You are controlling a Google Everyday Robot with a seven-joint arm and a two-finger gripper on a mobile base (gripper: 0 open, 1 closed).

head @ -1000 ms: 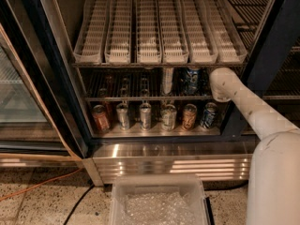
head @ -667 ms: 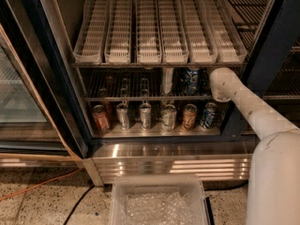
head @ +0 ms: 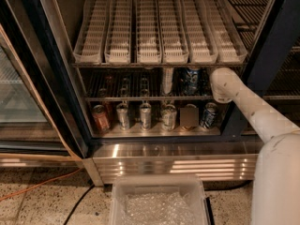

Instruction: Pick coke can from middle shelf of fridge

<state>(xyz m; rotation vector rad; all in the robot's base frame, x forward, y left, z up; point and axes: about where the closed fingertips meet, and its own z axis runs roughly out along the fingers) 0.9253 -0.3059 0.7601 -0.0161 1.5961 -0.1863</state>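
Observation:
The fridge (head: 70,102) stands open with its black frame around the racks. The middle shelf (head: 140,98) is a dark wire rack under the rack of white slotted trays. On it, far back at the left, stands a dim red can, the coke can (head: 108,82), with two darker cans to its right, a pale upright item and a blue can (head: 191,80). My white arm (head: 253,111) reaches up from the lower right. My gripper (head: 206,81) is at the shelf's right end beside the blue can, far from the coke can and mostly hidden behind the wrist.
The steel floor below holds a row of cans, among them a copper-brown can (head: 100,118), silver ones, a tan can (head: 189,117) and a blue one (head: 209,115). A clear plastic bin (head: 159,205) sits on the floor in front. An orange cable (head: 42,184) runs at the left.

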